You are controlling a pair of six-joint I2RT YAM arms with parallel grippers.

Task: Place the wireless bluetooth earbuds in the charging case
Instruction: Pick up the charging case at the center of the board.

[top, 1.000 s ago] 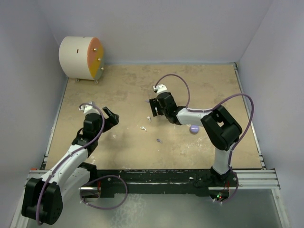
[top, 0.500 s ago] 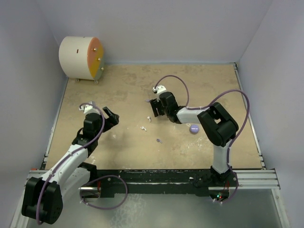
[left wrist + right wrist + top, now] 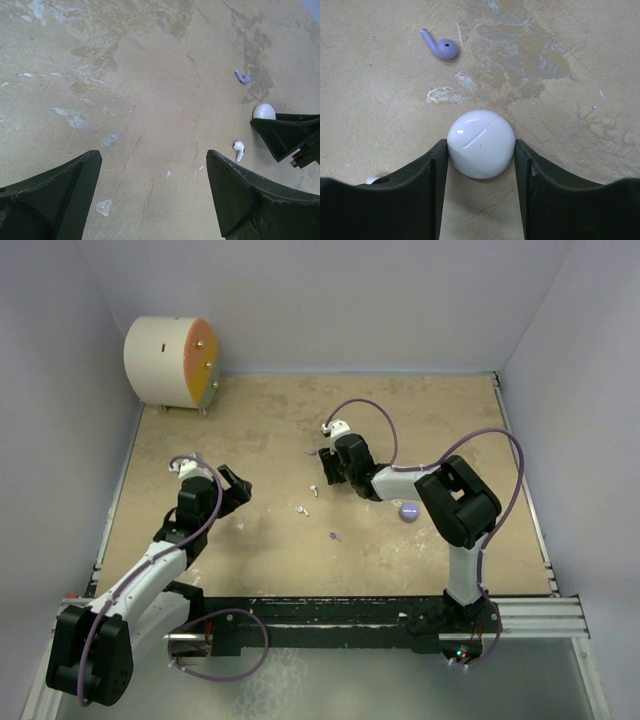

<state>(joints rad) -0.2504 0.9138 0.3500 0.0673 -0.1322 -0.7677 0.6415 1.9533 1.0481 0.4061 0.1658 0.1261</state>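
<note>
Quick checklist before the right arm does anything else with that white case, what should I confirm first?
1. Right gripper has the white case: ok, both fingers press against its sides.
2. Case lid open for inserting buds: not ok, the seam line shows it closed.
3. Left gripper is free to help: ok, it is open and holds nothing.
4. White earbud is within view of the left wrist: ok, it lies loose beside the right gripper.
5. Lilac earbud is out of the grip: ok, it lies apart, ahead of the case.
6. Case lifted off the table: cannot tell.
</note>
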